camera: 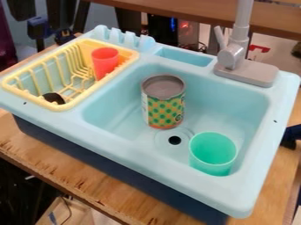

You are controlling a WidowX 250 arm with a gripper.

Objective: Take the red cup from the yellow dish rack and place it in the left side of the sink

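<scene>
A tin can point(163, 102) with a grey top and a green-dotted yellow and orange label stands upright in the light blue sink basin point(115, 112), behind the drain hole. To its front right, a green cup point(213, 154) stands with its opening up, close to the basin's front right corner. A red cup point(105, 63) is in the back right part of the yellow dish rack point(71, 106), left of the basin. A small black object point(53, 98) lies at the rack's front left; its shape is partly hidden by the rack.
The grey faucet point(234, 55) rises from the sink's back right, with its base point(247, 72) on the rim. A small recessed tray point(185, 57) is left of it. The sink sits on a wooden table point(76, 165). A dark object point(292, 135) is at the right edge.
</scene>
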